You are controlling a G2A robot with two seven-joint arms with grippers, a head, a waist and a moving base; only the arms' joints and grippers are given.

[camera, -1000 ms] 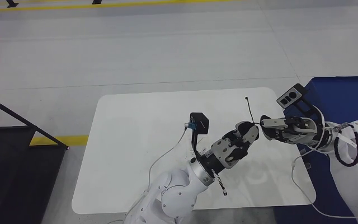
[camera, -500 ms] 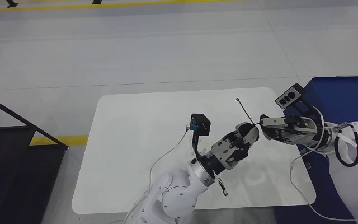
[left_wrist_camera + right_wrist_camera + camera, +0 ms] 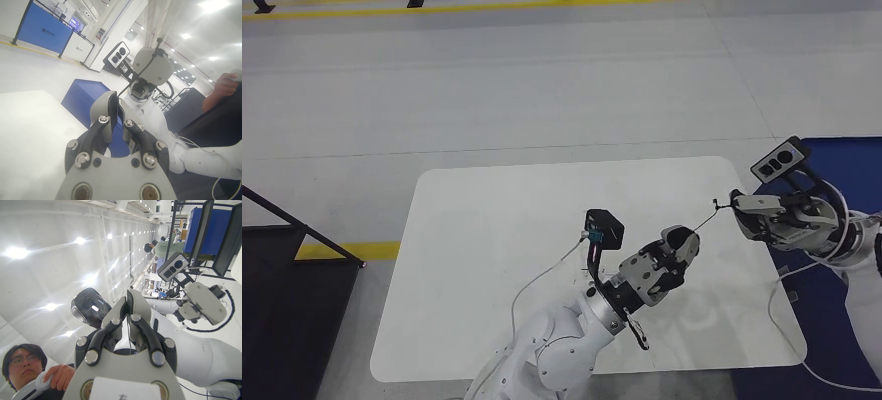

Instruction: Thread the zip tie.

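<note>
A thin black zip tie (image 3: 710, 215) runs taut in the air between my two grippers, above the right part of the white table (image 3: 492, 260). My left gripper (image 3: 689, 236) is shut on its lower end; in the left wrist view the fingertips (image 3: 117, 100) pinch the strap (image 3: 123, 91), which leads off to the other gripper. My right gripper (image 3: 734, 200) is shut on the upper end near the table's right edge. In the right wrist view the strap (image 3: 129, 336) passes between the closed fingers (image 3: 126, 298).
A blue box (image 3: 842, 170) stands just beyond the table's right edge, under the right arm. A white cable (image 3: 782, 320) hangs along that edge. A black frame (image 3: 292, 235) stands at the far left.
My right gripper has moved up, drawing the zip tie out. The tie's free end, which stuck up over the table before, now lies in a line between the grippers.
</note>
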